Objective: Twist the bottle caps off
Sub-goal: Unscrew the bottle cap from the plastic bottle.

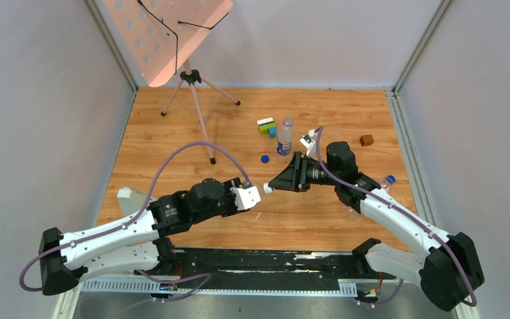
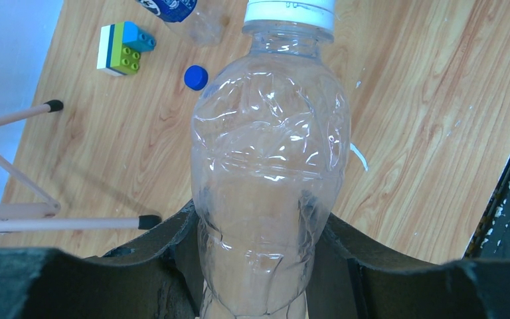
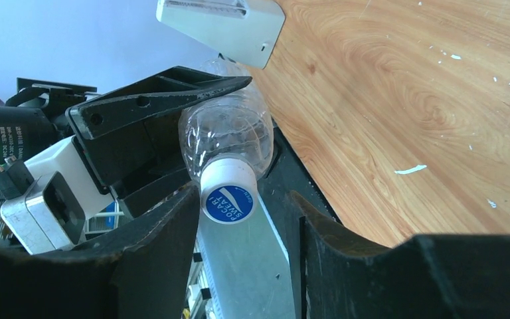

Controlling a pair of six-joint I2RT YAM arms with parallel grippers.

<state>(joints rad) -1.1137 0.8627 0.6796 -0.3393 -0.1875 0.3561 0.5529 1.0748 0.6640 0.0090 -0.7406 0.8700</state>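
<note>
The left arm reaches in from the left, and the left gripper [image 2: 259, 226] is clamped on the lower body of a clear crinkly unlabelled plastic bottle [image 2: 269, 133], one black finger pressed to each side. The bottle is held clear of the wooden table [image 1: 172, 133] between the two arms, lying roughly level. Its long axis runs left to right, base in the left claw and neck pointing at the right arm.

On that neck sits the round white plastic screw cap with a blue printed top [image 3: 229, 196], not yet off. In the right wrist view its printed face looks almost straight back at the camera, so the bottle's axis appears closely in line with the right gripper's own.

The right gripper [image 3: 246, 206] has the cap between its fingers, but the jaws stand apart: one finger lies close against the cap's edge, while a clear gap shows on the other side. The right arm is plainly the nearer one for the twist, and the cap seems deep enough between the fingers to be pinched where it is.

Farthest right, a small clear plastic bottle with a dark blue cap [image 1: 386, 181] lies beside the right arm.
</note>
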